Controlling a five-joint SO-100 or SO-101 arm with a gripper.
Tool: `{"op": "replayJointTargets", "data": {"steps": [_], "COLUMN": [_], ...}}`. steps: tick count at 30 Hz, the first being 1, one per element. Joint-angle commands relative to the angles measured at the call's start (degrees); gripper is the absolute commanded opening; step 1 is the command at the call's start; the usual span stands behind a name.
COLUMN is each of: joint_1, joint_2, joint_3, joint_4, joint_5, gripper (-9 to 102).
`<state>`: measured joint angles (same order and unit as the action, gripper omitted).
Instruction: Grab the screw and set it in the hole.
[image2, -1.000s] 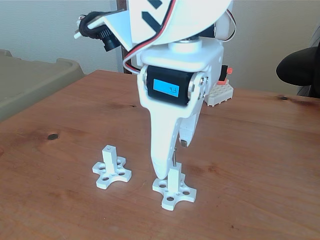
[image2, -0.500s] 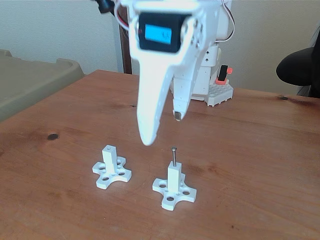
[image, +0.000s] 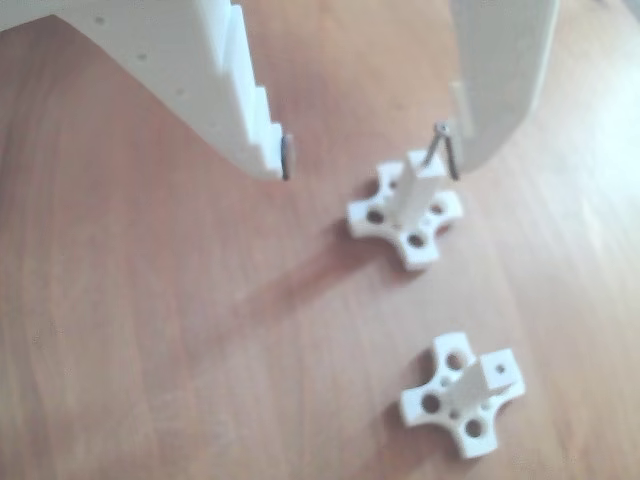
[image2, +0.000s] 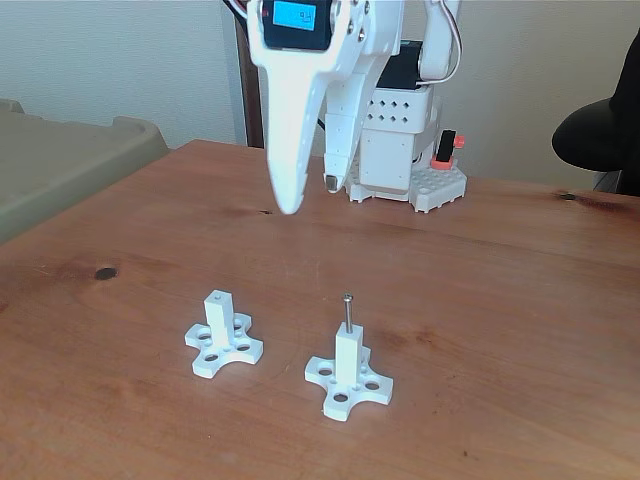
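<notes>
Silvery-grey, the screw (image2: 347, 312) is standing upright in the hole atop the right-hand white post (image2: 347, 358) in the fixed view, while the gripper (image2: 308, 197), jaws apart and empty, is lifting higher than a moment ago, suggesting placement is done.

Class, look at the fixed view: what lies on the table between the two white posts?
Nothing: bare wood separates the empty post from the post holding the screw.
</notes>
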<state>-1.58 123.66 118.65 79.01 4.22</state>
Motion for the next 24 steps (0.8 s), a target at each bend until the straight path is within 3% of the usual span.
{"op": "replayJointTargets", "data": {"steps": [1,3,24], "joint_1": [0.5,0.7,1.1], "joint_2": [6.9,31.7,52.0], "joint_3": [2.1,23.3,42.4], "joint_4": [-1.7,-7.1,-10.6], "joint_5": [-0.9,-1.1,-1.6], "gripper": [-4,-4,-4]}}
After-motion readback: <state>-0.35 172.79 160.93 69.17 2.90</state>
